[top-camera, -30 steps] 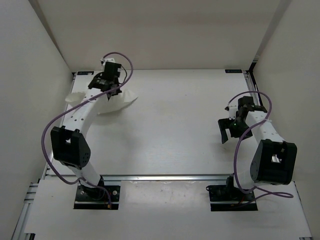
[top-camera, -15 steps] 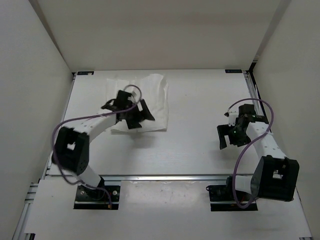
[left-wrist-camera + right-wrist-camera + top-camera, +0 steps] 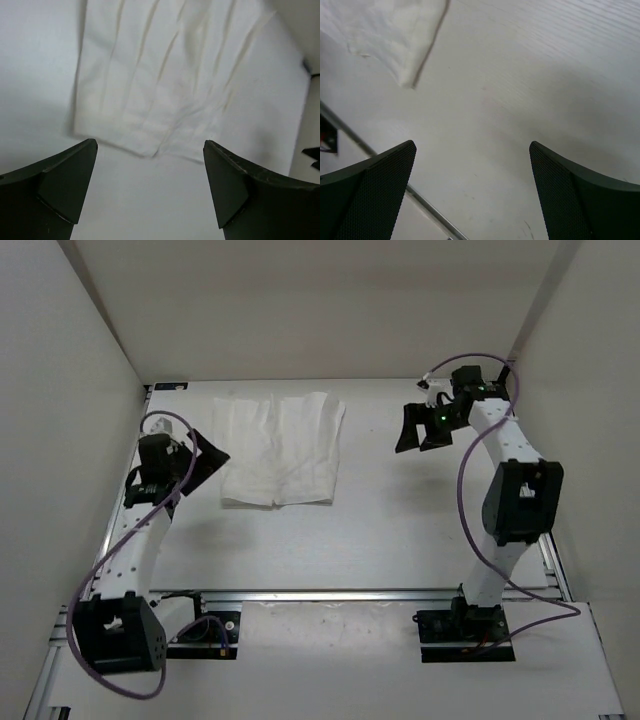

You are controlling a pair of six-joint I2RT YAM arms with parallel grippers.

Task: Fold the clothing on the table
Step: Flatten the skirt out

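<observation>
I see the clothing (image 3: 280,450) flat on the table (image 3: 400,530), possibly already folded. The left gripper (image 3: 200,462) and right gripper (image 3: 418,430) both gape wide, empty.

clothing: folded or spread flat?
Spread flat: the clothing lies as one rough rectangle on the table, with parallel creases showing and no edge turned over. Layers underneath: cannot tell.

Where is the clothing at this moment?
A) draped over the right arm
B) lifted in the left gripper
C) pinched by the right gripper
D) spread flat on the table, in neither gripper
D: the clothing lies spread on the table; the left gripper and right gripper are open and empty.
</observation>
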